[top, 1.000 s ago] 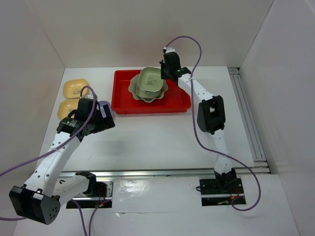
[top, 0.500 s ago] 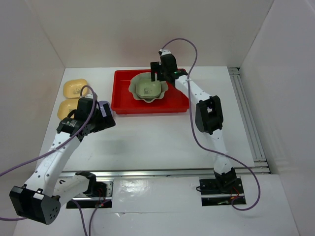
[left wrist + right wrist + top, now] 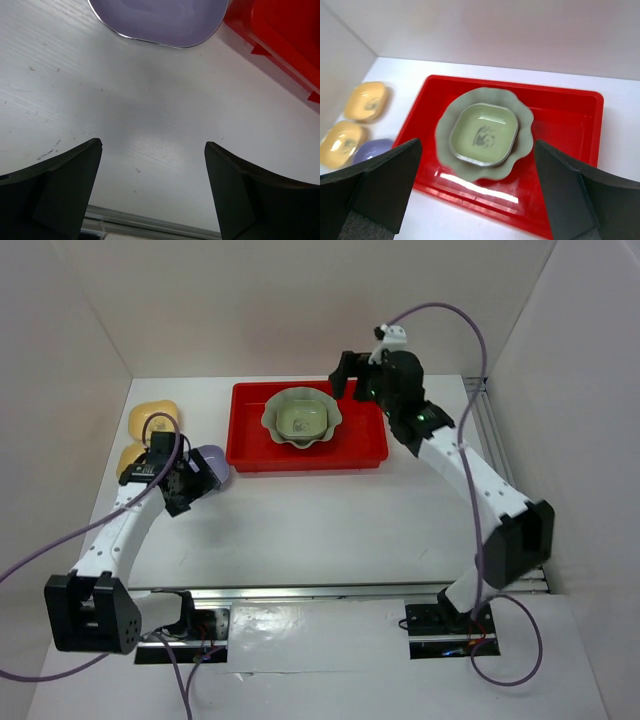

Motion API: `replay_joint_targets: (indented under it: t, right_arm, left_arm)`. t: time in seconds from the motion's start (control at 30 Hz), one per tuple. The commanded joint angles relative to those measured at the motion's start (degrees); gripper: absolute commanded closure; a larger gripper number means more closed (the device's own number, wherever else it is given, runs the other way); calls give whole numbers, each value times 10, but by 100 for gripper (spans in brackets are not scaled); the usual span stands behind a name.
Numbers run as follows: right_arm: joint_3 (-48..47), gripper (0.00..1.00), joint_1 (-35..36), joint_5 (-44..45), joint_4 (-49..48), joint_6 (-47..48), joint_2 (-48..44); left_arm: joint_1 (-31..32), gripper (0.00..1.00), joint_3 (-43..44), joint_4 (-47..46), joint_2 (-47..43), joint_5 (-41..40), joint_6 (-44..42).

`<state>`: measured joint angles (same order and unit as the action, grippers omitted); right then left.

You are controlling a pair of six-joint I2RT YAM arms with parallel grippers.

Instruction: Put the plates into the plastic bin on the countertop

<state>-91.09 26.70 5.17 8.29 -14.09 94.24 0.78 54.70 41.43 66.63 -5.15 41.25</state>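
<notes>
Olive dish (image 3: 483, 133) is nested in scalloped plate (image 3: 525, 125) in red bin (image 3: 565, 125), desk (image 3: 165, 110) far edge; L claw (image 3: 152, 144), R claw (image 3: 476, 145) are spread wide.

Bright, even, diffuse light fills the white enclosure, and shadows stay soft. Left wrist view: a faint grey shadow lies on the table (image 3: 165, 100) just ahead of the left end effector (image 3: 152, 145), whose dark fingers (image 3: 65, 185) are out of focus. Right wrist view: white glare streaks the red bin (image 3: 570, 125) floor between the fingers of the right end effector (image 3: 477, 145); the yellow dish (image 3: 367, 101) far to its left looks slightly soft. Overhead view: the back wall (image 3: 300, 330) beyond that end effector takes a faint red tint
</notes>
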Motion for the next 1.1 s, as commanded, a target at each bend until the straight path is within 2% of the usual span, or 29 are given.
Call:
replay_joint_targets:
  t: [0.0, 0.03, 0.1, 0.3, 0.6, 0.73, 0.9, 1.07]
  right_arm:
    - [134, 0, 8, -42, -81, -22, -89]
    - [168, 0, 8, -58, -96, -30, -135]
    - [256, 0, 14, -107, -148, -53, -171]
    - [354, 0, 58, -132, -177, -67, -231]
    - [388, 0, 84, -138, -177, -62, -243]
    - [388, 0, 84, -138, -177, -57, -249]
    - [398, 0, 89, -138, -195, -68, -244]
    - [398, 0, 94, -126, -188, -68, -249]
  left_arm:
    - [-5, 5, 8, -22, 38, 2, 80]
    - [3, 5, 14, -28, 47, -11, 94]
    - [8, 5, 35, -28, 74, -50, 126]
    - [-4, 5, 60, -42, 136, -74, 152]
    - [-74, 4, 43, -83, 191, -72, 176]
    - [-109, 6, 25, -124, 205, -58, 183]
    - [-115, 10, 15, -170, 243, -58, 200]
    - [-115, 14, 2, -176, 280, -52, 206]
